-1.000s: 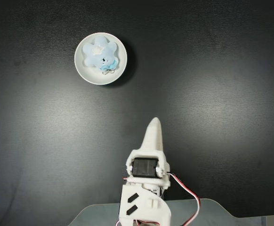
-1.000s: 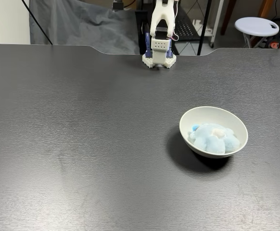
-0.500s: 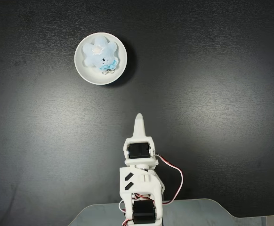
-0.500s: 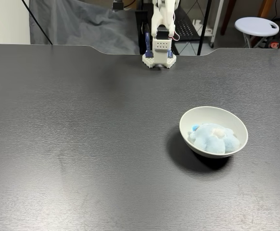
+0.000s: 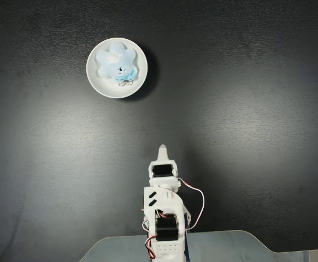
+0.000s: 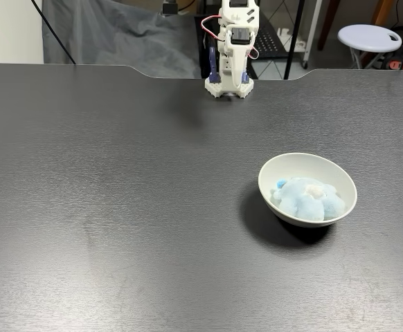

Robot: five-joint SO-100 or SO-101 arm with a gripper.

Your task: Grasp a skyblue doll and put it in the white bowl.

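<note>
The skyblue doll (image 5: pixel 115 63) is seen lying inside the white bowl (image 5: pixel 96 81), its lobes filling most of the basin and its small metal clasp (image 5: pixel 126 83) resting toward the bowl's 5 o'clock side in the top-down fixed view. In the front fixed view the doll (image 6: pixel 307 199) is nestled in the bowl (image 6: pixel 295 161), its top about level with the rim. By that placement the task is judged to be done: nothing is left on the dark table (image 5: pixel 246 109) to be picked up.

The gripper (image 5: pixel 162 148) is folded close over the arm's base (image 6: pixel 228 84) at the table edge, pointed tip aimed toward 12 o'clock in the top-down fixed view. Nothing is held by it; whether its fingers are parted or closed cannot be told, since a single narrow tip is presented from above.

The relation that matters is direction: from the gripper, the bowl lies well apart at about 11 o'clock in the top-down fixed view, and at roughly 5 o'clock from the base in the front fixed view. No further reach along that line is judged necessary; only settling at rest would remain.
</note>
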